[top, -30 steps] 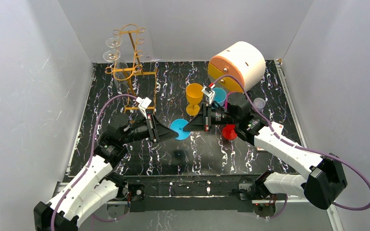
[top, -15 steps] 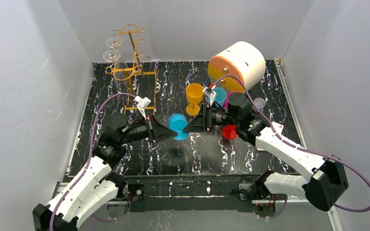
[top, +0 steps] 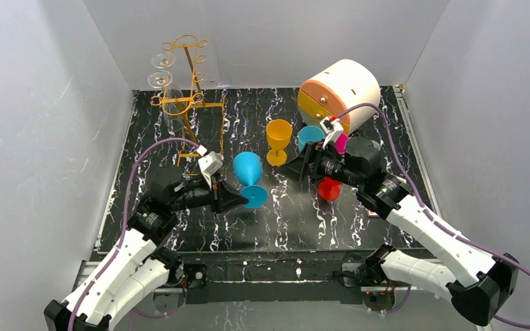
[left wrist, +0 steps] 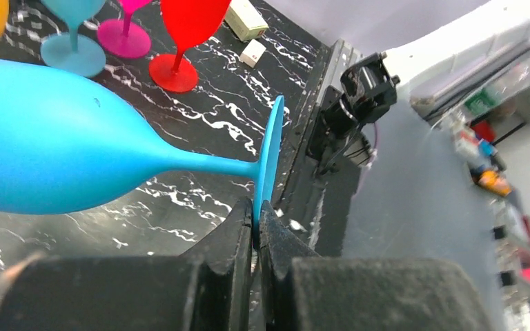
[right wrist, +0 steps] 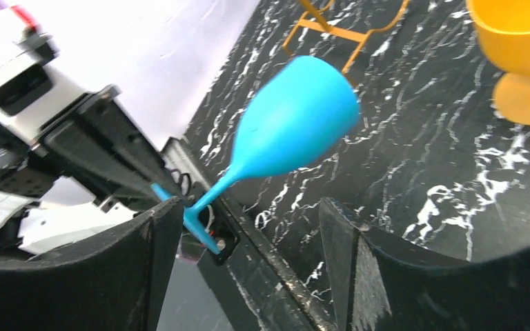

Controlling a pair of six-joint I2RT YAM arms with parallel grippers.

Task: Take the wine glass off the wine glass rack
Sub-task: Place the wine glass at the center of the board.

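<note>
Right of and nearer than the wine glass rack (top: 188, 96), where seemingly clear glasses (top: 160, 69) hang, the left claw (left wrist: 255, 219) pinches the foot of a tilted blue wine glass (left wrist: 62, 158), with the right claw (right wrist: 248, 214) gaping wide beside it.

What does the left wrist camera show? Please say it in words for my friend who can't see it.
The left gripper pinches the edge of the round foot of a blue wine glass, holding it sideways over the black marbled table. Behind it stand a red glass, a pink glass and a second blue glass.
</note>
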